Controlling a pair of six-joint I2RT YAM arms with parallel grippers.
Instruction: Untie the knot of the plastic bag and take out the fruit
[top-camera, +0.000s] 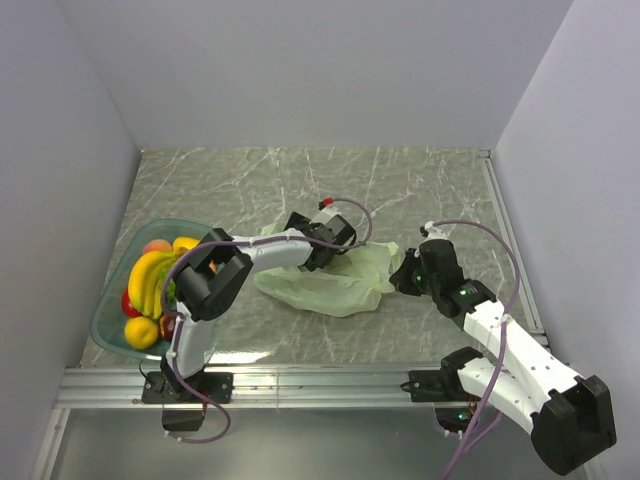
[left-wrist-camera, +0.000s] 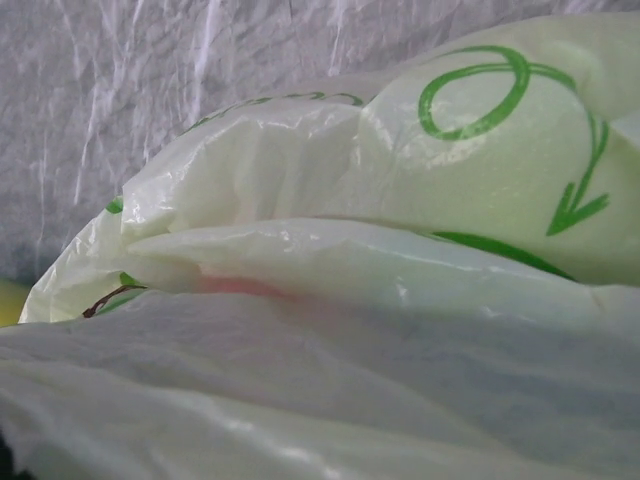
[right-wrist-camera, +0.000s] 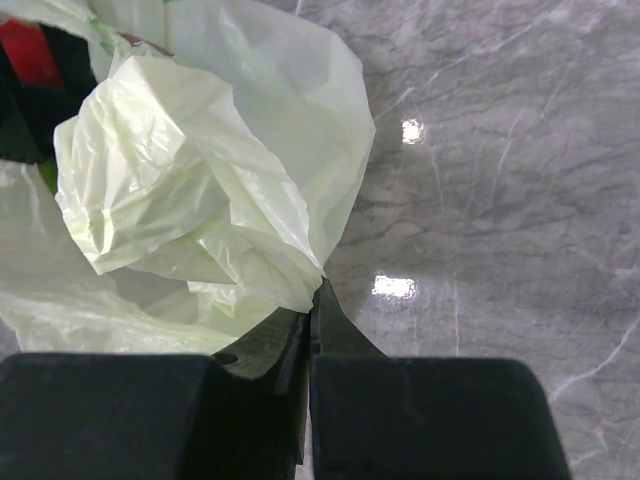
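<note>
The pale-green plastic bag (top-camera: 335, 283) lies flattened in the middle of the table. My left gripper (top-camera: 318, 260) is over its back middle, pushed into the plastic. The left wrist view is filled by the bag (left-wrist-camera: 330, 200); no fingers show there, and a faint red tint (left-wrist-camera: 240, 287) shows through the film. My right gripper (top-camera: 401, 277) is shut on the bag's right edge, pinching a fold (right-wrist-camera: 300, 285) between its fingertips (right-wrist-camera: 330, 310). I cannot make out a knot. Yellow bananas (top-camera: 150, 280) and a red apple (top-camera: 130, 303) lie in the tray.
The teal transparent tray (top-camera: 108, 312) stands at the left edge and also holds a yellow fruit (top-camera: 141, 332). White walls enclose the marble table on three sides. A metal rail (top-camera: 320, 385) runs along the near edge.
</note>
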